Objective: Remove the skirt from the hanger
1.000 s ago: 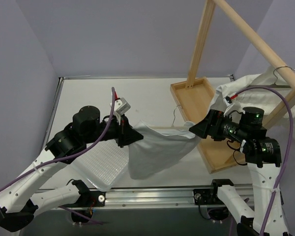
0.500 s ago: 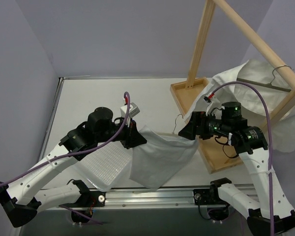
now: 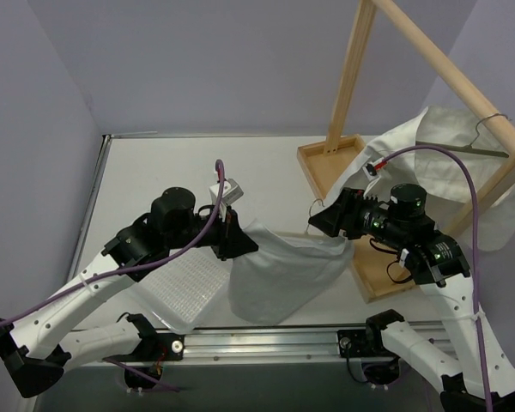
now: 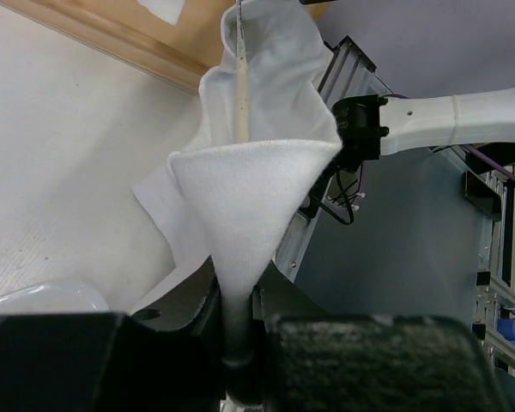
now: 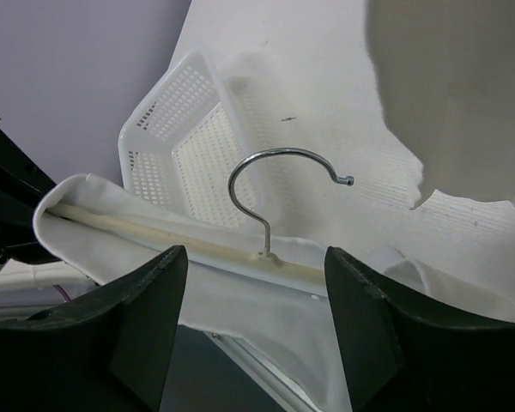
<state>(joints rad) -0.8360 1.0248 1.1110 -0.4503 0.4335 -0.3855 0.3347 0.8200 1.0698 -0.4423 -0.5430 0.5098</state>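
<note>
While the left tool [image 4: 237, 300] pinched the white skirt [image 4: 249, 197] tight, the right tool [image 5: 253, 275] stood open astride the hanger [image 5: 197, 244], not gripping; next it likely needed to clamp there.

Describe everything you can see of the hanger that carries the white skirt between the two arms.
The hanger has a slim, pale cream bar and a shiny metal wire hook rising from its middle. The white skirt is draped around the bar. The right end effector stands open, a finger on either side of the hook, without touching it. The left end effector pinches the skirt near one end of the bar.
</note>
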